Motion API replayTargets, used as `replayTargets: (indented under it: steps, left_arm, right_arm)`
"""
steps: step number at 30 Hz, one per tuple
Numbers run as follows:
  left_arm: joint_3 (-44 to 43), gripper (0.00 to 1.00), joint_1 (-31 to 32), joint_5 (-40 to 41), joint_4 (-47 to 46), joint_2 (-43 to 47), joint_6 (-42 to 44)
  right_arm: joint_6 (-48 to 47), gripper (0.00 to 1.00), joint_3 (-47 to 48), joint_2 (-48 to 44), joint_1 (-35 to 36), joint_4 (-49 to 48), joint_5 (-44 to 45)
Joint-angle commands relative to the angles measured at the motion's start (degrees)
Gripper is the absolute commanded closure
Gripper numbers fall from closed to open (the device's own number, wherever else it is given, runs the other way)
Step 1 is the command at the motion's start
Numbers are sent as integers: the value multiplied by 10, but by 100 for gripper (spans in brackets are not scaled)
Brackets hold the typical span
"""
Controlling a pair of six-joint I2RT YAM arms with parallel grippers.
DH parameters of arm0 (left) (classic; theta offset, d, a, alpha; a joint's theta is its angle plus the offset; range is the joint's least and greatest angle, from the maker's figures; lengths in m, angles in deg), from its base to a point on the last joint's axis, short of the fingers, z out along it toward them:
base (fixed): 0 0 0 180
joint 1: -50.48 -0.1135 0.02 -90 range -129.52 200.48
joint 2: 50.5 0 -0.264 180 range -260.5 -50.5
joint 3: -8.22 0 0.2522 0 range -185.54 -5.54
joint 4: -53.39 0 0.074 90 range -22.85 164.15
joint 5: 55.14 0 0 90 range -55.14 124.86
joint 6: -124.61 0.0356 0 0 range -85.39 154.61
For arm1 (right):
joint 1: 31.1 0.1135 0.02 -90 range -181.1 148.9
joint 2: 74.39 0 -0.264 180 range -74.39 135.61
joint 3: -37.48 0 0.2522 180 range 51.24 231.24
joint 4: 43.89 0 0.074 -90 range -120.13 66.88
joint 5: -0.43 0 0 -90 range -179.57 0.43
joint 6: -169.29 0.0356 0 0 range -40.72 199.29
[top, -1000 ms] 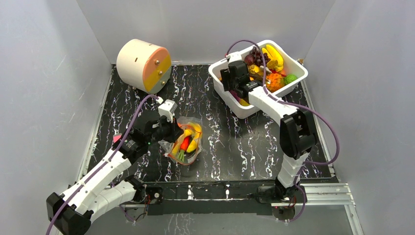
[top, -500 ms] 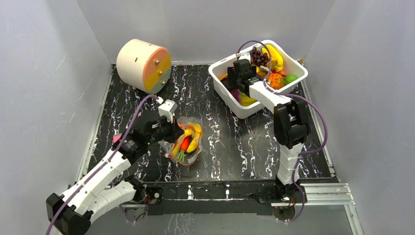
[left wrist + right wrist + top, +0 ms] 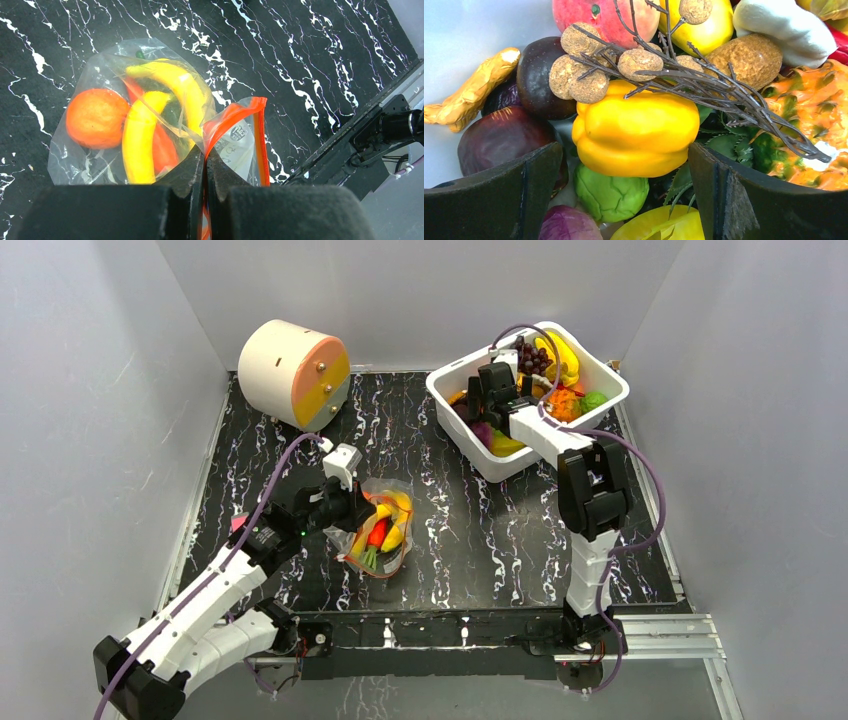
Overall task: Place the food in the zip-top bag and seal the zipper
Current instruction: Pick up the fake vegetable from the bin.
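The clear zip-top bag (image 3: 385,530) lies near the table's front middle, holding yellow bananas (image 3: 142,132), an orange (image 3: 95,117) and a red piece. My left gripper (image 3: 205,156) is shut on the bag's orange-red zipper (image 3: 257,132) and lifts that rim at the bag's left side (image 3: 350,508). More food fills the white tub (image 3: 612,390) at the back right. My right gripper (image 3: 488,405) reaches down into it. Its jaws (image 3: 624,150) stand open around a yellow pepper (image 3: 634,125), above a green piece (image 3: 611,192), without touching the pepper.
A cream cylinder with an orange and pink face (image 3: 293,375) lies at the back left. Grey walls close in both sides and the back. A metal rail (image 3: 660,625) runs along the front edge. In the tub, a dark plum (image 3: 504,142) and a brown twig spray with round balls (image 3: 704,82) crowd the jaws.
My right gripper has swung further over the tub and lowered among the food, and its jaws have opened wider. The left gripper and bag have stayed still.
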Motion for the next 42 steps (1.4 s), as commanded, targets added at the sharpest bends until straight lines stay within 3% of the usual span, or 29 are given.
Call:
replayTargets:
  steps: [1, 15, 23, 42]
  left_arm:
    - [0, 100, 2, -7, -8, 8, 7]
    - [0, 100, 2, -5, -6, 6, 9]
    - [0, 100, 2, -3, -6, 8, 9]
    - [1, 100, 2, 9, -6, 12, 7]
  right_arm:
    - [13, 2, 19, 15, -8, -40, 14]
    - [32, 6, 30, 34, -16, -53, -27]
    - [-8, 32, 5, 19, -17, -92, -63]
    - [-38, 51, -78, -89, -16, -113, -98]
